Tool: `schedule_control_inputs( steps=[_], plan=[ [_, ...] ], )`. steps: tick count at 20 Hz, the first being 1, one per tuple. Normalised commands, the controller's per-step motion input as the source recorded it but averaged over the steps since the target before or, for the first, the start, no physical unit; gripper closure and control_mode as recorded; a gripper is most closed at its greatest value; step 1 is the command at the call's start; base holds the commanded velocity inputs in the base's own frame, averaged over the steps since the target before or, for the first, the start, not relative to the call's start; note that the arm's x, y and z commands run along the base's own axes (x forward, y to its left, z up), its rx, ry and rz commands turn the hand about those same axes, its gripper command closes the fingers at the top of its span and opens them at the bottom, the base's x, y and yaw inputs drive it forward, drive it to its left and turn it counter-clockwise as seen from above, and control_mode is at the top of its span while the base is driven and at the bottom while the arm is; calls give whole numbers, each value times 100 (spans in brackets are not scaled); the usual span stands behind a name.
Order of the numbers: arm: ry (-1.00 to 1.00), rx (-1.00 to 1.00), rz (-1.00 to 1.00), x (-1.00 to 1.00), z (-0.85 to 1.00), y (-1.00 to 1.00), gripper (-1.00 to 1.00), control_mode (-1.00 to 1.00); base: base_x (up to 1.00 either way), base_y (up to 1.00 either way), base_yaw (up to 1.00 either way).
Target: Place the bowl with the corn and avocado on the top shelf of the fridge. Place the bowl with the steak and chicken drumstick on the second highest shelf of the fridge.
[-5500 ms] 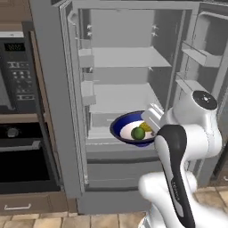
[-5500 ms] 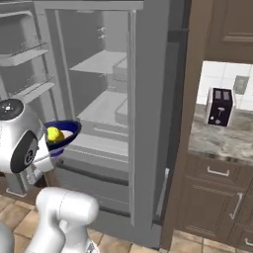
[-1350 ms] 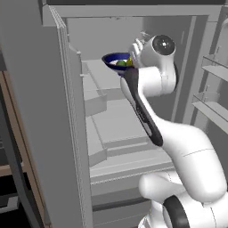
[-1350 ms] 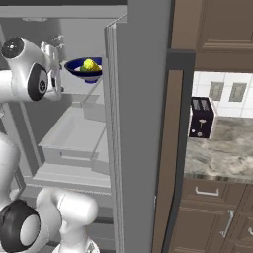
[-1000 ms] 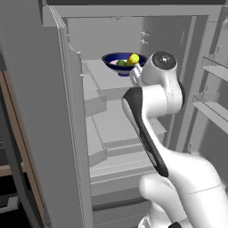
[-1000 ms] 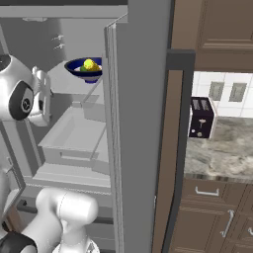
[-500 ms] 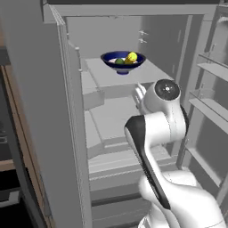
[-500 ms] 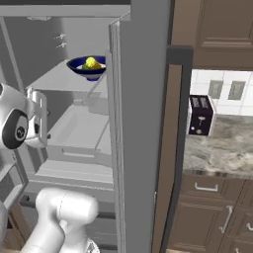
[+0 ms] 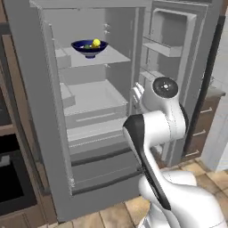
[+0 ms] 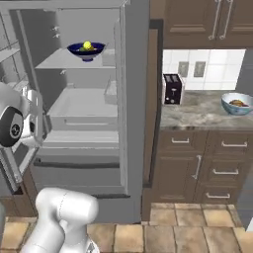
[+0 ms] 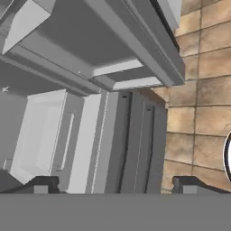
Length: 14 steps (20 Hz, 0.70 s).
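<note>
On the top shelf [image 9: 116, 56] of the fridge [image 9: 40, 133] sits the bowl with the corn and avocado [image 9: 89, 47], a wide dark blue bowl on a small foot, resting upright near the middle of the thin pale grey plate. Its rim is deep navy; the corn [image 9: 96, 42] shows as a bright yellow lump above the rim, with a dull green piece just beside it (the avocado, as far as the colour tells). From the right base view the same bowl stands on that shelf with the yellow piece on top.

Below it lies the second highest shelf [image 9: 95, 99], a pale grey plate with a thick drawer-like front edge, bare on top. On the stone counter [image 10: 207, 114] to the right of the fridge stand a dark toaster [image 10: 172, 88] and, well apart from it, a pale blue-white bowl [image 10: 237, 103] with something reddish-brown inside; what it holds is too small to tell.

The gripper [image 11: 115, 182] is well apart from the dark blue bowl; its two dark fingertips [image 11: 43, 184] stand wide apart with nothing between them, looking down at the fridge's lower drawer fronts and the tiled floor [image 11: 198, 103].
</note>
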Motion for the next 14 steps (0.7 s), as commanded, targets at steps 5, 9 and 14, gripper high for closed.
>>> schedule_control_inputs(
  steps=[5,9,14],
  plan=[
    [0,0,0,0,0,0,-100,100,-73,-31,-64],
    [0,0,0,0,0,0,-100,100,-23,-96,-54],
    [0,0,0,0,0,0,-100,100,16,-100,-33]
  ],
)
